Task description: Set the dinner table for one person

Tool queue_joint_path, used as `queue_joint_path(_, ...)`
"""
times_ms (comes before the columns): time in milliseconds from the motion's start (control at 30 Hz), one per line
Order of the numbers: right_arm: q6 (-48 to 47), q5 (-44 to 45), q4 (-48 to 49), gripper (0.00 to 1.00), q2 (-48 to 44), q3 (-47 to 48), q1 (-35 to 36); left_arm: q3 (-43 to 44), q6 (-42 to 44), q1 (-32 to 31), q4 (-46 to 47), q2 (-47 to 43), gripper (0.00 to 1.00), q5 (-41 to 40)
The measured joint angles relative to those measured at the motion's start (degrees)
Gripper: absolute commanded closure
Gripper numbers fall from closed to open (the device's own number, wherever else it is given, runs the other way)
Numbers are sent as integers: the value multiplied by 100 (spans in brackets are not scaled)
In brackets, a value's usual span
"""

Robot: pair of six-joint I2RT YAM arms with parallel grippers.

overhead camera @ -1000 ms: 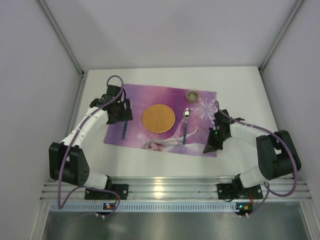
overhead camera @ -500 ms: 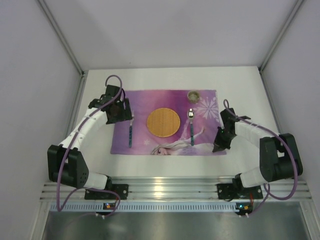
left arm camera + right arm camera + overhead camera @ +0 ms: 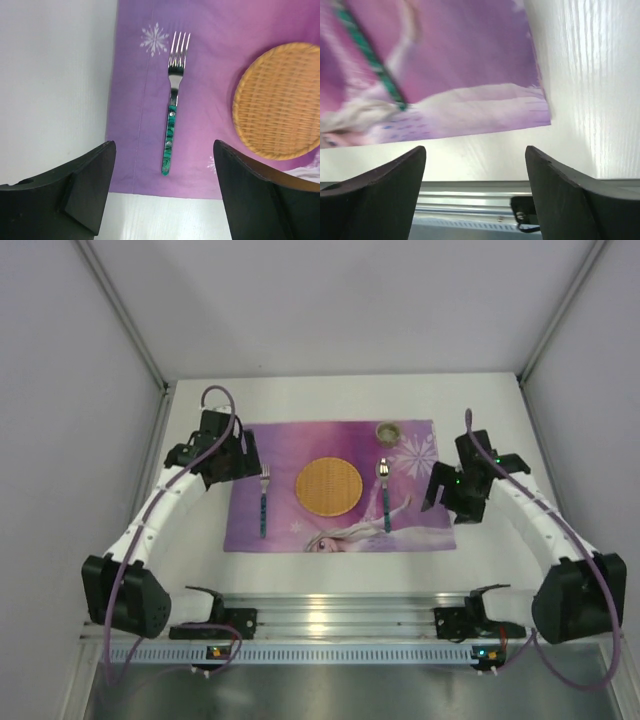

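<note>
The white dinner table (image 3: 480, 410) carries a purple placemat (image 3: 340, 525) lying square to the near edge. On the mat are a round woven plate (image 3: 329, 486), a green-handled fork (image 3: 264, 502) to its left, a matching spoon (image 3: 384, 495) to its right and a small cup (image 3: 387, 430) at the far right. My left gripper (image 3: 238, 458) hangs open above the mat's left edge, and the fork (image 3: 171, 130) lies free below it. Open too, my right gripper (image 3: 440, 490) hovers by the mat's right edge, off the cloth (image 3: 460, 65). Neither holds anything.
A ribbed aluminium rail (image 3: 330, 615) runs along the table's near edge, where both arm bases are bolted. White walls close in the table on the left, right and back. Bare tabletop (image 3: 585, 75) shows to the right of the mat.
The placemat has slid right and turned square. My right gripper has opened, let go of the mat's near right corner and risen. The left gripper has risen a little.
</note>
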Motion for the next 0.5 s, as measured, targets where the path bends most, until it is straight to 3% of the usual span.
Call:
queue_joint_path(167, -284, -289, -267, 0, -940, 1486, 225, -13, 162, 0, 372, -933, 7, -280)
queue_joint_path(233, -393, -555, -201, 0, -1432, 1749, 308, -33, 238, 0, 555, -1121, 2, -520)
queue_joint_path(500, -396, -774, 476, 0, -3912, 850, 365, 98, 511, 0, 820, -433, 3, -560)
